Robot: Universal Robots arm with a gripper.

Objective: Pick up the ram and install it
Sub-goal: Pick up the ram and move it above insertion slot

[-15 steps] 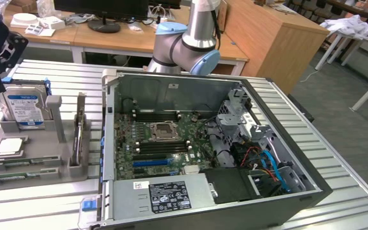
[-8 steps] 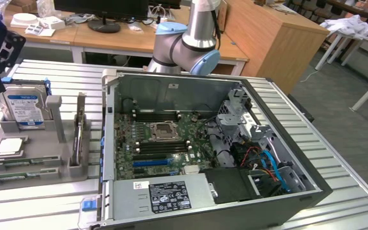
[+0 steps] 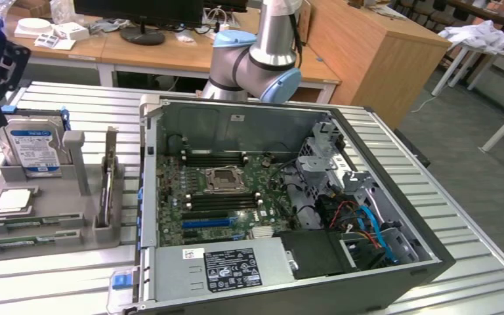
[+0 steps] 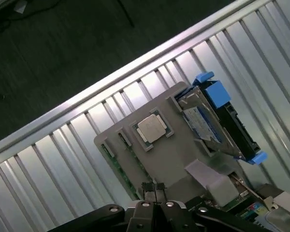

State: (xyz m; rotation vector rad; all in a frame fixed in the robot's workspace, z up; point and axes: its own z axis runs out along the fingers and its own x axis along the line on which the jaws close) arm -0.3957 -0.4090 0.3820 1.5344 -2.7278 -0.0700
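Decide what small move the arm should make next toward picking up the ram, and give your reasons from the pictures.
Probably open the end effector first. Its fingers are shut with nothing between them, and it hangs above the grey tray, where the green ram lies untouched along the tray's edge. Shut fingers could not straddle the thin stick.

I can read nothing: the label print on the drive (image 3: 33, 147), nine o'clock of the case (image 3: 383, 292), and on the power supply (image 3: 231, 268), six o'clock, is too small.

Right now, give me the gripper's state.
Gripper: shut, holding nothing, over the tray.
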